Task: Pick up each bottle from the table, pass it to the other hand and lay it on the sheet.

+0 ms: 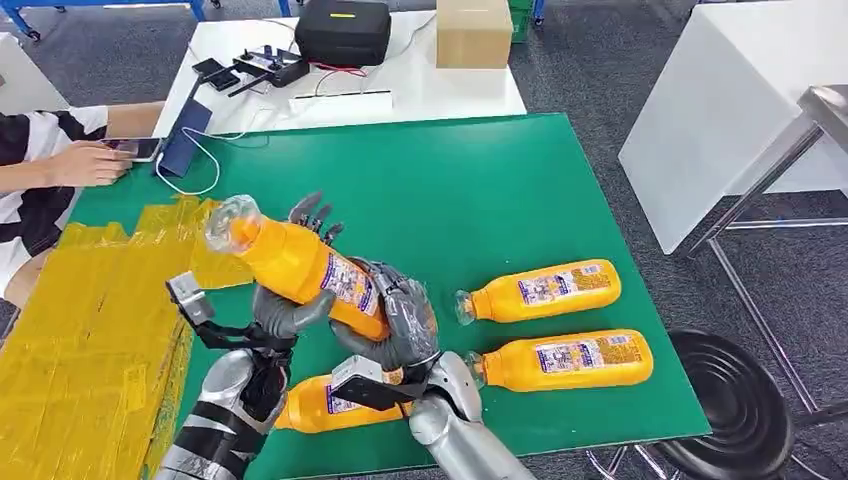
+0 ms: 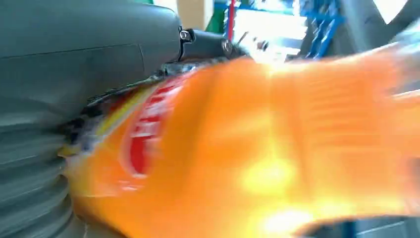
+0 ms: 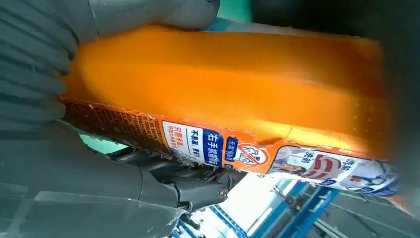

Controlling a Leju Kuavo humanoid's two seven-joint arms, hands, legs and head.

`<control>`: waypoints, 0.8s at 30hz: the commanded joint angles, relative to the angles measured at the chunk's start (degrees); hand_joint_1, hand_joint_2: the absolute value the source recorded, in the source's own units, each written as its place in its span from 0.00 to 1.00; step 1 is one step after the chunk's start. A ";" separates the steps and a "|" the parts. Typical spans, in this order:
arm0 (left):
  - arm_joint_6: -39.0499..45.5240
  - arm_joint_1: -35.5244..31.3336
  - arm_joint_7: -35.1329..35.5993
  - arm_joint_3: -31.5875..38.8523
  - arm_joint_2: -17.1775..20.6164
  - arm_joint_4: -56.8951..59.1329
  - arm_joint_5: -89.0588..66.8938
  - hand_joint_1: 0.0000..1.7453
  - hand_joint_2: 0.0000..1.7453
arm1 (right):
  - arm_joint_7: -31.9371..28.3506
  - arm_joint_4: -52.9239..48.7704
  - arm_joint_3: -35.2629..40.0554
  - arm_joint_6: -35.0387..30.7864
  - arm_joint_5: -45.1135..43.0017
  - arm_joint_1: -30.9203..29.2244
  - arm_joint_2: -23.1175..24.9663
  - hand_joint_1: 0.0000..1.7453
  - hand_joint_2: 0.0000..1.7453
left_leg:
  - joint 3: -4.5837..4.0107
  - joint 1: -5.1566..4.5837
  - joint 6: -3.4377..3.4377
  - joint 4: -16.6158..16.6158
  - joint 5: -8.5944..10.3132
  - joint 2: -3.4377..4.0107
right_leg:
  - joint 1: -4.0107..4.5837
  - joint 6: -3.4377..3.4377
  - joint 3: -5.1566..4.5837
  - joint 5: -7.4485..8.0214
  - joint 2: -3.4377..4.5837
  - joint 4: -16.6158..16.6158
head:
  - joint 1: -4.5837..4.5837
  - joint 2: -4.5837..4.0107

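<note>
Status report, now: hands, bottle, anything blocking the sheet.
Both hands on one raised bottle: left hand, right hand, mid-handover. Three more bottles lie on the green table. Yellow sheet to the left, nothing blocking it.

The held bottle was orange with a clear cap end and a label patterned in white, blue and red. The three bottles lying on the table were the same orange with like labels. The table was green; the sheet was yellow and creased. The left hand was grey with darker fingers, the right hand grey, both on silver arms. A person's sleeve bore black and white patches. Behind stood a white table with a black case and a tan box. The stool was black, the floor dark grey.
</note>
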 commanded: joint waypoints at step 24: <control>6.07 -1.03 -1.46 3.83 -2.63 -3.58 -2.48 1.00 1.00 | -1.48 2.82 -1.71 -0.26 -1.78 1.19 0.01 0.00 1.00 | 0.25 0.14 -0.07 0.05 -0.12 -0.25 | 0.13 -0.03 0.33 -0.14 -0.14 -0.03 | 0.00 0.00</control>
